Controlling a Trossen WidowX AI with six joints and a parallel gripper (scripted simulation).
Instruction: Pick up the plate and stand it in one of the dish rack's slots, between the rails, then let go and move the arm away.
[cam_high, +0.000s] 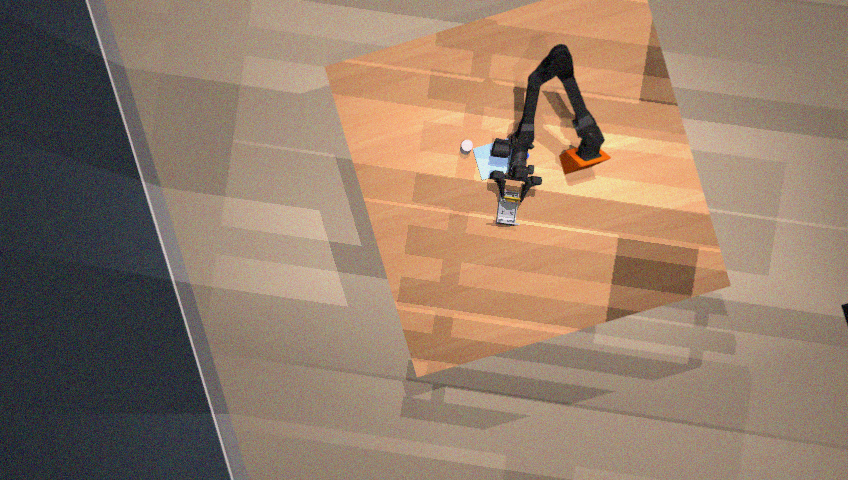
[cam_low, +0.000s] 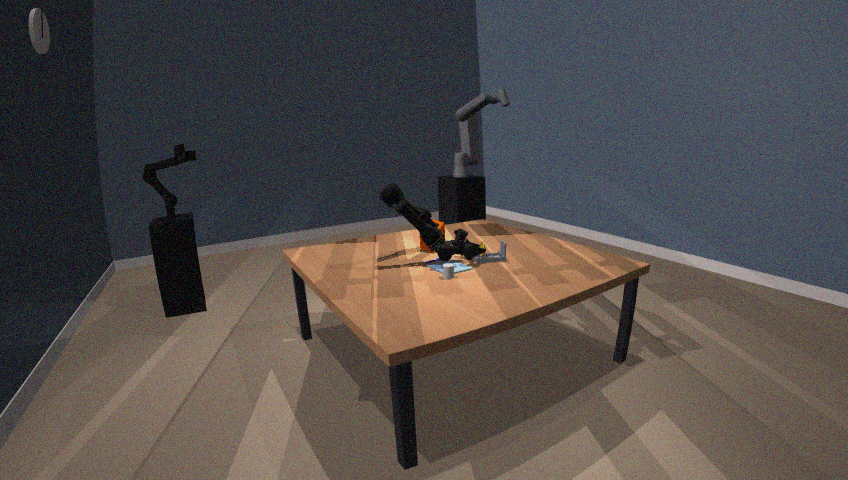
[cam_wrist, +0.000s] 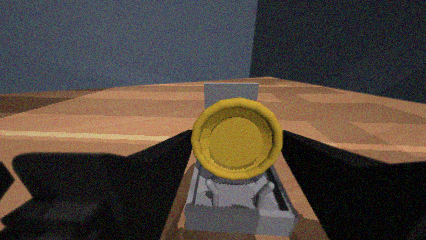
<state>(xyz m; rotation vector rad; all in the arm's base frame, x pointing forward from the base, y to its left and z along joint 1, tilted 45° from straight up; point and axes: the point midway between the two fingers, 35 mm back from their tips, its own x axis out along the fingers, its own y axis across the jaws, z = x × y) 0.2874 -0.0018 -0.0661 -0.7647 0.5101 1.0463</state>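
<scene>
The yellow plate is upright, its face toward the wrist camera. My gripper is shut on it, one finger at each side of the rim. The grey dish rack has a tall end panel behind the plate and small prongs in front of it. The plate stands over the near part of the rack. Its lower edge overlaps the rack in the wrist view; whether it sits down in a slot I cannot tell.
A light blue mat lies under the arm, beside a small white cylinder. The arm's orange base stands farther back on the wooden table.
</scene>
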